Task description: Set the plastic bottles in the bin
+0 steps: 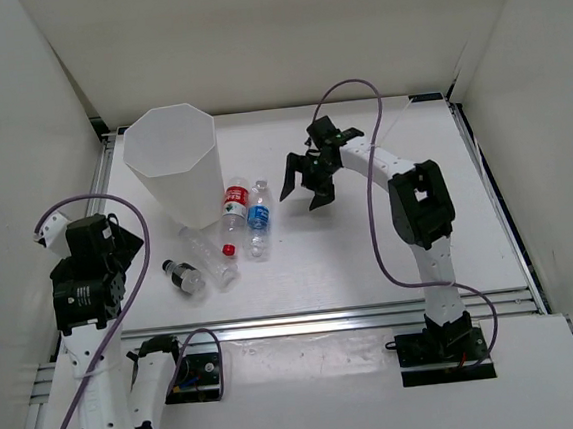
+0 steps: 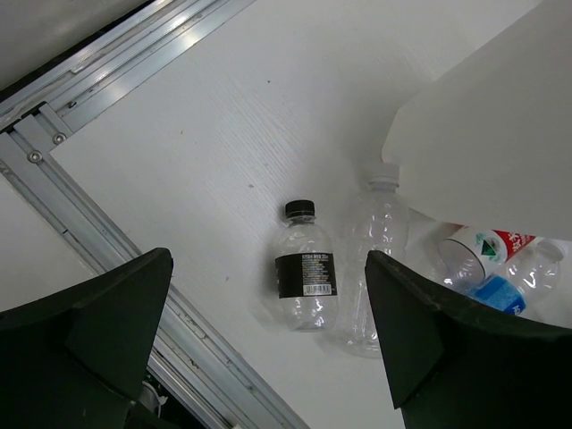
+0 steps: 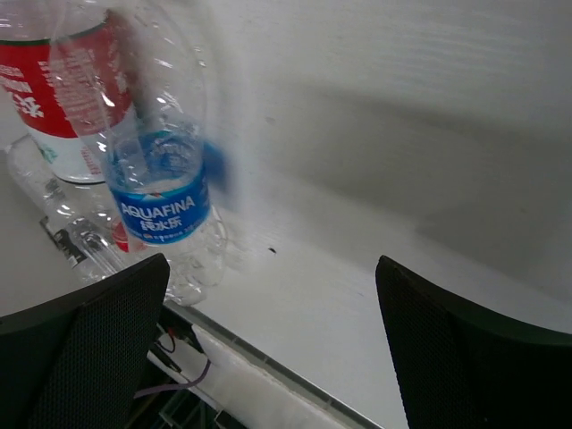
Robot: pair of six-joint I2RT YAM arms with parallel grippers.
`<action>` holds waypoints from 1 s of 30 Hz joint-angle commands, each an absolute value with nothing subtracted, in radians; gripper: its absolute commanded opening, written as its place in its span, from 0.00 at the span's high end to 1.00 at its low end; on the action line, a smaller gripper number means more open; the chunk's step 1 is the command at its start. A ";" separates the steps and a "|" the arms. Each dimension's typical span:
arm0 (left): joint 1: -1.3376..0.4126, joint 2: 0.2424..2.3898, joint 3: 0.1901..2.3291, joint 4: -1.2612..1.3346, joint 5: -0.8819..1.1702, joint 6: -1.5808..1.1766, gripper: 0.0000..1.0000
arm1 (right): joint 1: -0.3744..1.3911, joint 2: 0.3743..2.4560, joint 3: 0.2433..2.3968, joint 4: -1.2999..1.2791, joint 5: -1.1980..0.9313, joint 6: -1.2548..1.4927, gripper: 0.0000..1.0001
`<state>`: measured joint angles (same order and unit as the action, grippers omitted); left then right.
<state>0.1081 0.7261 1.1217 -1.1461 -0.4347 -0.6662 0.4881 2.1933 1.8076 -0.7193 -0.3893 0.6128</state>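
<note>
The tall white bin [image 1: 174, 164] stands at the back left; its wall also shows in the left wrist view [image 2: 500, 125]. Four bottles lie beside its base. The red-labelled bottle [image 1: 232, 203] and the blue-labelled bottle [image 1: 259, 218] lie side by side; both show in the right wrist view, red [image 3: 63, 89] and blue [image 3: 161, 201]. The plain bottle [image 1: 210, 256] and the short dark-labelled bottle [image 1: 183, 276] lie nearer; in the left wrist view they are the plain bottle [image 2: 375, 259] and the short one [image 2: 304, 277]. My right gripper [image 1: 306, 187] is open and empty, right of the blue-labelled bottle. My left gripper [image 1: 124, 251] is open and empty, left of the short bottle.
An aluminium rail [image 1: 376, 317] runs along the table's near edge, also seen in the left wrist view [image 2: 98, 223]. White walls enclose the table on three sides. A purple cable [image 1: 377, 217] hangs by the right arm.
</note>
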 commanded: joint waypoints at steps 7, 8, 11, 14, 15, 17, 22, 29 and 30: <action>0.104 0.724 1.088 -1.169 -0.417 -0.650 0.00 | 0.560 2.331 1.999 -0.591 -0.634 0.607 0.00; 0.104 0.724 1.088 -1.169 -0.408 -0.650 0.00 | 0.572 2.342 2.022 -0.580 -0.646 0.607 0.00; 0.104 0.733 1.097 -1.169 -0.397 -0.650 0.00 | 0.581 2.387 2.051 -0.580 -0.656 0.626 0.00; 0.104 0.744 1.132 -1.180 -0.367 -0.641 0.00 | 0.581 2.419 2.069 -0.571 -0.657 0.626 0.00; 0.104 0.744 1.132 -1.180 -0.367 -0.641 0.00 | 0.581 2.419 2.069 -0.571 -0.657 0.626 0.00; 0.104 0.744 1.143 -1.180 -0.356 -0.641 0.00 | 0.581 2.444 2.069 -0.571 -0.657 0.635 0.00; 0.104 0.735 1.143 -1.201 -0.356 -0.632 0.00 | 0.581 2.482 2.080 -0.558 -0.657 0.657 0.01; 0.104 0.726 1.124 -1.219 -0.377 -0.635 0.00 | 0.581 2.421 2.022 -0.558 -0.666 0.646 0.21; 0.104 0.726 1.124 -1.220 -0.377 -0.644 0.00 | 0.581 2.392 2.011 -0.548 -0.679 0.635 0.22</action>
